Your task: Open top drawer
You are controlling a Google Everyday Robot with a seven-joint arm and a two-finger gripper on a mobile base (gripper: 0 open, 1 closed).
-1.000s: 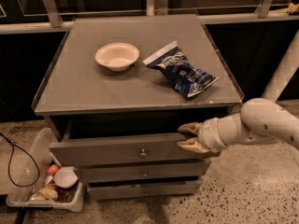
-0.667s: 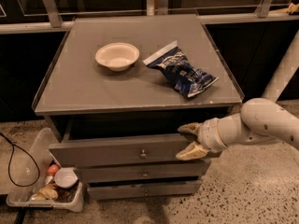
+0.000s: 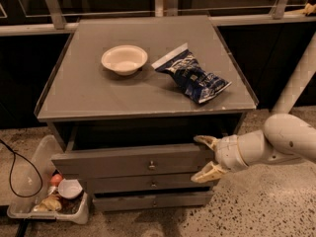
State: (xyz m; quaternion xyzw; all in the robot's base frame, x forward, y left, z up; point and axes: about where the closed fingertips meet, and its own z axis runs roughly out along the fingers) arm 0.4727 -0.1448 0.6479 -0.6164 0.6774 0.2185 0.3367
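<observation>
The top drawer (image 3: 128,163) is the grey front with a small round knob (image 3: 151,166) at its centre, under the cabinet top. It stands pulled out a little, with a dark gap behind its upper edge. My gripper (image 3: 204,158) is at the drawer's right end, fingers spread apart. The upper fingertip (image 3: 202,140) is by the top right corner of the front, the lower one (image 3: 202,176) by its bottom right corner. The gripper holds nothing.
On the grey cabinet top (image 3: 79,88) sit a white bowl (image 3: 124,59) and a blue chip bag (image 3: 191,76). Two narrower drawer fronts (image 3: 148,185) sit below. A clear bin of items (image 3: 49,201) stands on the floor at left, with a black cable (image 3: 15,174).
The gripper's fingers have closed slightly at the drawer's right end. The drawer and the items on top have not visibly moved.
</observation>
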